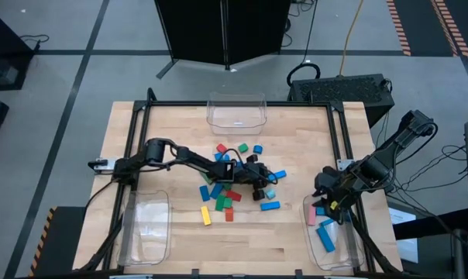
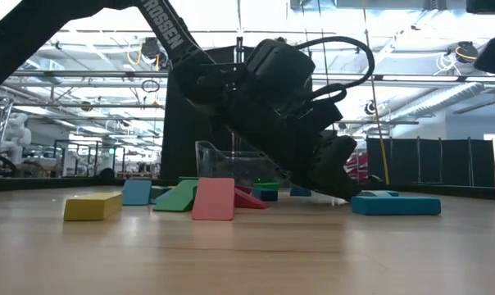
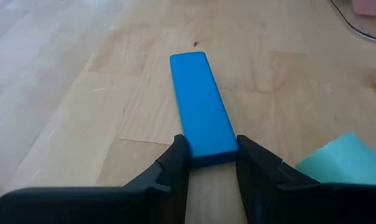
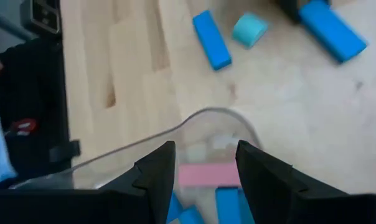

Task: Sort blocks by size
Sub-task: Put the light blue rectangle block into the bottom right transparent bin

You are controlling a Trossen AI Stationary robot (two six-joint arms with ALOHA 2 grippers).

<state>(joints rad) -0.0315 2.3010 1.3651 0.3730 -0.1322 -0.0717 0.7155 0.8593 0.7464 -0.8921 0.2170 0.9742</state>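
Blocks in blue, red, green, yellow and cyan lie scattered at the table's middle point(image 1: 232, 186). My left gripper point(image 3: 211, 163) is low over the table among them, shut on the near end of a long blue bar point(image 3: 200, 106), which also shows in the high view point(image 1: 277, 175). A cyan block point(image 3: 337, 158) lies just beside it. My right gripper point(image 4: 205, 168) is open and empty over the near right clear bin point(image 1: 331, 236), which holds a pink bar point(image 4: 206, 175) and blue bars. My left gripper pinches the blue bar's two long sides at its near end point(image 3: 208, 152) between its two fingers. The fingers come in low and slanting, pointing along the bar toward the table's right. The bar lies flat on the table.
A second blue bar point(image 1: 270, 206) lies nearer the front edge. A clear bin point(image 1: 235, 110) stands at the far middle and another point(image 1: 145, 229) at the near left. A yellow block point(image 2: 92, 206), a green one point(image 2: 176, 197) and a pink one point(image 2: 213, 199) show in the low view.
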